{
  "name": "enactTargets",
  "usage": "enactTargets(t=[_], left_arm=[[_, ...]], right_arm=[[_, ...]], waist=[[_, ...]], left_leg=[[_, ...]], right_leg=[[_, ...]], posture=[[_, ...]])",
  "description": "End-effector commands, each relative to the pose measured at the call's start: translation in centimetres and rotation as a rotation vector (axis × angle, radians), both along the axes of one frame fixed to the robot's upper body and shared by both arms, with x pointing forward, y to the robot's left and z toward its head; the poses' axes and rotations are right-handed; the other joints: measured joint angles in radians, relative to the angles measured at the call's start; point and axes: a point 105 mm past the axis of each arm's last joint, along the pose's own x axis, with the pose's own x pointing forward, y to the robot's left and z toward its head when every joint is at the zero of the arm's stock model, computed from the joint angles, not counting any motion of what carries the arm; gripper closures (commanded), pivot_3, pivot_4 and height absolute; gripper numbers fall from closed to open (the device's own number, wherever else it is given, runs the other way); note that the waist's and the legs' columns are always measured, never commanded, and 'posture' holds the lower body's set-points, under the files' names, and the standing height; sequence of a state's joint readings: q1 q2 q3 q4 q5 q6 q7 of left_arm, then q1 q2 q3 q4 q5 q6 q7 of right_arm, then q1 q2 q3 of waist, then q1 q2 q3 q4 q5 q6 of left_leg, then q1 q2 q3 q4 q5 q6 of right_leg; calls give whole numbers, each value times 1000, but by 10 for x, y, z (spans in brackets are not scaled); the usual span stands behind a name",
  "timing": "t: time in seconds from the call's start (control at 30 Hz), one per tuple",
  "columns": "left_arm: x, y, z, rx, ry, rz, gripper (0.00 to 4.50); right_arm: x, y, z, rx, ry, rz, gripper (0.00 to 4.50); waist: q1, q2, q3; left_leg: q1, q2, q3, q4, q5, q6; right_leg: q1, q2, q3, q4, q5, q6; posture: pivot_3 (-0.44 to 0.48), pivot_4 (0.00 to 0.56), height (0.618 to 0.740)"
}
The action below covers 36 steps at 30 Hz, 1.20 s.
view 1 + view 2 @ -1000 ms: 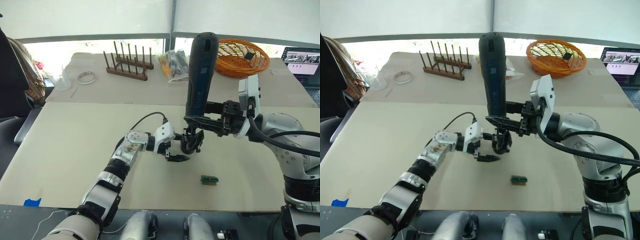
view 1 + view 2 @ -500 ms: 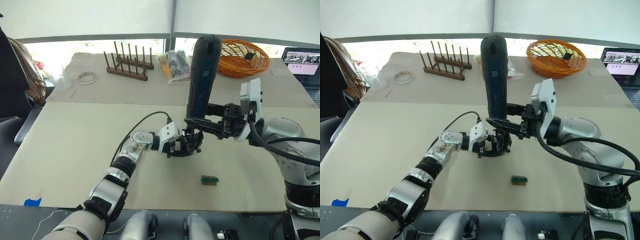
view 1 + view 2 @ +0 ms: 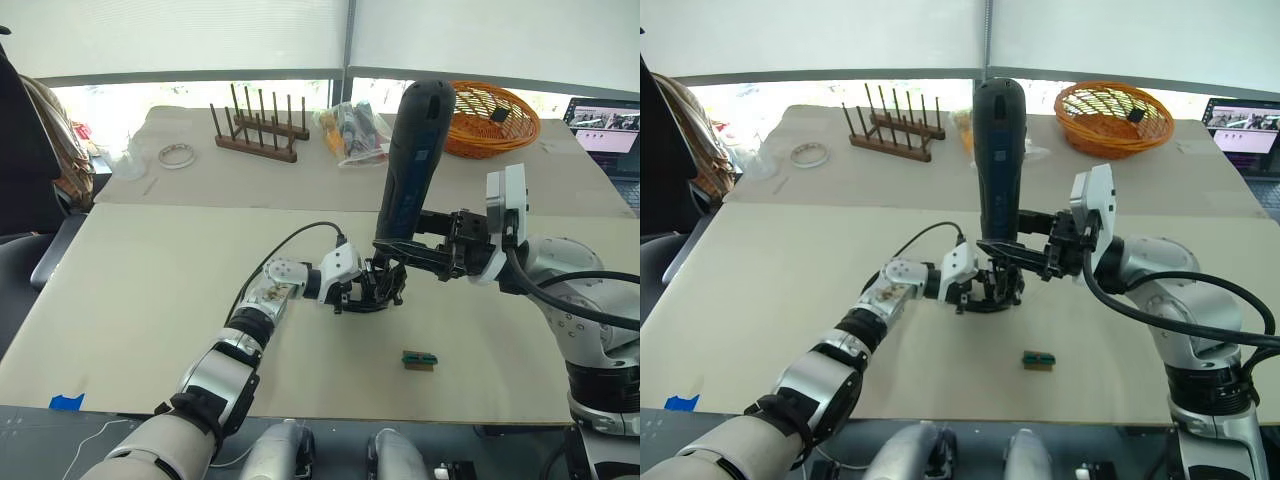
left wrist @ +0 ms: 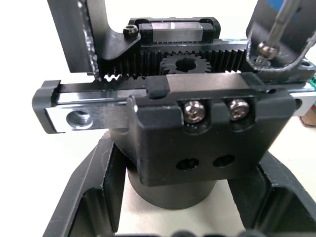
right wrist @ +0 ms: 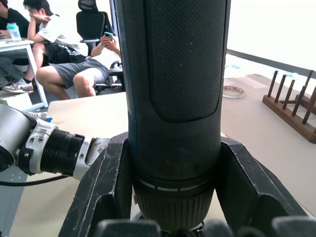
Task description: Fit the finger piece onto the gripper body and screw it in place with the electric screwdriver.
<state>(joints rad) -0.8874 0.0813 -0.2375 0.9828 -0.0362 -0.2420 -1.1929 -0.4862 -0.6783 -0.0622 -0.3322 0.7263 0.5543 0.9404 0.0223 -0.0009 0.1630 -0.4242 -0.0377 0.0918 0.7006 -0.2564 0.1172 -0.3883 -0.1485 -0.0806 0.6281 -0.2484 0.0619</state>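
Note:
The small black gripper body (image 3: 381,288) stands on the beige table (image 3: 150,300) at the middle. My left gripper (image 3: 368,299) is shut on its base, one finger (image 4: 91,202) on each side. In the left wrist view the body (image 4: 207,143) shows a toothed rack, a small gear and two screw heads. A flat black blade, seemingly the finger piece (image 4: 79,34), rises from its rail. My right gripper (image 3: 398,247) is shut on the electric screwdriver (image 3: 411,160), which stands nearly upright. The metal bit (image 4: 275,29) points down at the body's far side.
A tiny green-and-black block (image 3: 419,360) lies near the front edge. At the back are a wooden peg rack (image 3: 255,135), a tape roll (image 3: 175,155), a plastic bag of items (image 3: 350,130), an orange basket (image 3: 490,115) and a laptop (image 3: 605,120). People sit beyond (image 5: 64,49).
My left gripper has moved right to the gripper body and shut on its base. The screwdriver's top has leaned slightly to the right, its bit staying at the body.

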Motion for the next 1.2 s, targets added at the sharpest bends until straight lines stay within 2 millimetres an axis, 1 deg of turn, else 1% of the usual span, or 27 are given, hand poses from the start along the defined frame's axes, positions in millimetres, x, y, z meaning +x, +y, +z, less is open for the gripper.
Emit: enactTargets(t=[0.03,0.17,0.3,0.37,0.6,0.97,1.07,1.2], left_arm=[[7,-1,16,-25,-46,4,2159],[7,0,16,-21,-50,5,2159],[8,0,17,-22,-50,5,2159],[8,0,17,-22,-50,4,2159],[7,3,17,-17,-51,1,2159],[7,2,18,-16,-55,-7,2159],[6,2,17,-14,-54,-13,2159],[3,1,13,0,-49,-28,2159]], right_arm=[[8,-4,-33,-127,103,-24,2545],[17,-5,-36,-122,154,-57,2545],[15,-8,-44,-149,169,-53,2546],[15,-10,-48,-148,182,-61,2546],[12,-17,-59,-149,185,-83,2546],[12,-22,-58,-131,170,-119,2546],[13,-25,-45,-102,114,-147,2546],[13,-24,-8,-6,24,-173,2546]], waist=[[0,-1,-1],[-1,-6,-4],[-1,-7,-5],[-1,-9,-6],[-2,-11,-8],[-6,-11,-9],[-6,-11,-9],[-6,-11,-9]], left_leg=[[0,0,0,0,0,0],[1,1,-1,0,0,0],[1,1,-2,0,-1,-2],[2,1,-2,0,-4,-8],[2,1,-3,-1,-5,-9],[3,1,-3,-1,-5,-9],[3,1,-3,-1,-5,-9],[2,1,-3,-1,-5,-9]], right_leg=[[0,0,0,0,0,0],[0,0,0,0,0,0],[-1,-1,0,0,0,0],[-1,-2,-1,-1,0,0],[-1,-2,-2,-1,0,-1],[0,-3,-2,-1,0,-1],[0,-5,-2,-1,0,-1],[-1,-7,-3,-1,0,-1]], posture=[[0,150,740],[0,150,740],[0,150,740],[0,150,740],[0,150,740],[0,150,740],[0,150,740],[0,150,740]])
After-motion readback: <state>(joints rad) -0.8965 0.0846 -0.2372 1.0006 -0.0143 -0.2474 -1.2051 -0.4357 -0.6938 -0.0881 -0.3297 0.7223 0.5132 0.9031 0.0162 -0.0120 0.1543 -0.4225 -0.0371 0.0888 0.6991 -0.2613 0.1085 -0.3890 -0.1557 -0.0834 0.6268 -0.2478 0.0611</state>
